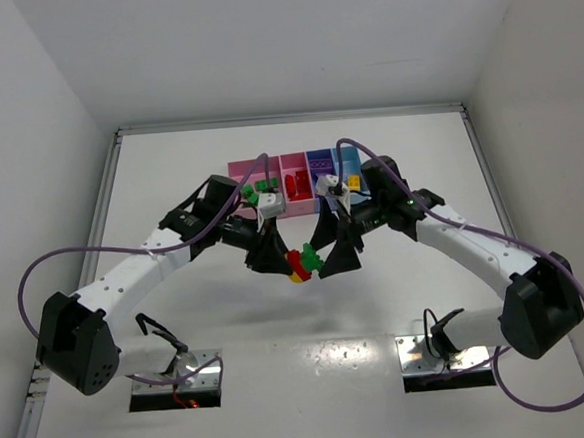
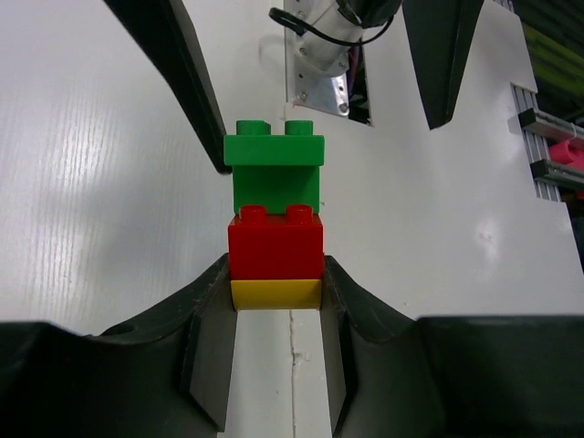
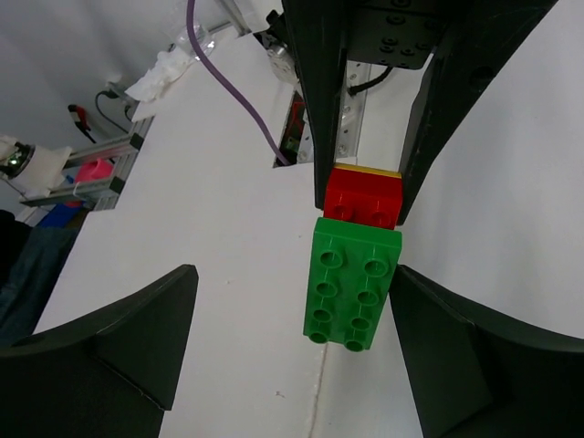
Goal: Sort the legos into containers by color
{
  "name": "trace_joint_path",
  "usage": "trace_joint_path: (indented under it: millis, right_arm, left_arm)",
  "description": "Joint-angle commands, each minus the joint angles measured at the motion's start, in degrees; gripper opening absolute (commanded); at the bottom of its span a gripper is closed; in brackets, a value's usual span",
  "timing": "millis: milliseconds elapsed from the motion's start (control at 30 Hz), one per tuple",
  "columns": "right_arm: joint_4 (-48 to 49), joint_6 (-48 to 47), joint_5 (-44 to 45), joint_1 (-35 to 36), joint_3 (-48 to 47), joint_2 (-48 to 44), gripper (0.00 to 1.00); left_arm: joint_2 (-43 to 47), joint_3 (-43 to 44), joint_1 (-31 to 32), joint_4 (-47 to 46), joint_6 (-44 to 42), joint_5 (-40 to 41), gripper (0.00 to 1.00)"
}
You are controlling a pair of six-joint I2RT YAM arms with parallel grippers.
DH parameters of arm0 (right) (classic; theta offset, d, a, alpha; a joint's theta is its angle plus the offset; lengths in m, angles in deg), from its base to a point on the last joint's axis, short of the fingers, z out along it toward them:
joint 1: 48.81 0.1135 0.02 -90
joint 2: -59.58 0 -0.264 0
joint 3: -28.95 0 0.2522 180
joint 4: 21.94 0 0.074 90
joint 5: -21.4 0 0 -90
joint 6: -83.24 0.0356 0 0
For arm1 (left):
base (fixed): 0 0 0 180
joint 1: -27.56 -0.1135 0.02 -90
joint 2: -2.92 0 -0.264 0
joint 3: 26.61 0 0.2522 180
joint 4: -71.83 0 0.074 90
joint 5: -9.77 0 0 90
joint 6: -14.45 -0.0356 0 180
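1. Seen from above, two robot arms reach inward over a white table and meet at the centre of the frame
2. Between their tips is a small clump of legos
3. The left gripper pinches the base of the clump, its fingers pressed against the sides of the yellow brick and the red brick stacked on it
4. A green brick tops the stack, clear of those fingers
5. The right gripper is spread wide, one finger on each side of the green brick; whether either finger touches it cannot be told
6. A row of four joined bins sits at upper centre; green pieces lie in the wide pink bin, and a red piece lies in the narrow pink bin
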Motion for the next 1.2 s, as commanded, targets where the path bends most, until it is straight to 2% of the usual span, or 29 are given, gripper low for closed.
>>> trace_joint_path:
  millis: [0, 67, 167, 200, 267, 300, 367, 400, 467, 867, 933, 1033, 1167]
  right_arm:
    - [4.13, 1.87, -0.27, 1.43, -0.99, 1.48, 0.84]
    - [4.13, 2.58, 1.39, 1.44, -0.99, 1.49, 0.83]
    - [5.19, 3.19, 2.01, 1.96, -1.51, 2.54, 0.73]
    - [5.8, 3.89, 2.54, 1.96, -1.52, 2.54, 0.63]
    - [6.42, 4.59, 3.06, 1.96, -1.52, 2.54, 0.52]
    - [6.94, 4.6, 3.59, 1.96, -1.52, 2.54, 0.41]
    - [6.95, 4.6, 3.6, 1.96, -1.52, 2.54, 0.27]
    - [6.95, 4.6, 3.6, 1.96, -1.52, 2.54, 0.1]
    - [6.95, 4.6, 3.6, 1.35, -1.0, 1.85, 0.0]
    - [5.72, 4.07, 1.84, -4.18, 0.24, -3.52, 0.0]
    - [5.72, 4.07, 1.84, -4.19, 0.24, -3.52, 0.0]
    - [6.51, 4.6, 1.84, -4.19, 0.77, -3.52, 0.0]
    - [6.51, 4.6, 1.84, -4.19, 0.77, -4.05, 0.0]
  left_arm:
    - [2.24, 0.02, -0.77, -2.9, 0.14, -1.59, 0.0]
    - [2.24, 0.02, -0.77, -3.42, 0.66, -1.59, 0.0]
    - [2.77, 0.02, -0.77, -3.43, 0.66, -1.59, 0.0]
    - [2.77, 0.02, -0.77, -3.43, 0.66, -1.59, 0.0]
    - [2.77, -0.51, -0.77, -3.95, 0.66, -1.59, 0.0]
    - [2.77, -0.51, -0.77, -3.95, 0.66, -1.59, 0.0]
    - [3.29, -1.12, -0.77, -3.95, 0.66, -1.59, 0.0]
    - [3.82, -1.13, -0.77, -3.95, 1.19, -1.59, 0.0]
    - [4.34, -1.83, -1.39, -4.48, 1.19, -1.59, 0.0]
    - [10.32, -6.83, -6.04, -6.76, 3.13, -1.59, 0.0]
    - [10.94, -9.11, -6.04, -9.65, 6.96, -0.98, 0.0]
    - [10.94, -12.28, -6.04, -14.93, 14.25, 3.57, 0.0]
    - [8.31, -14.57, -6.04, -15.47, 15.78, 21.76, 0.0]
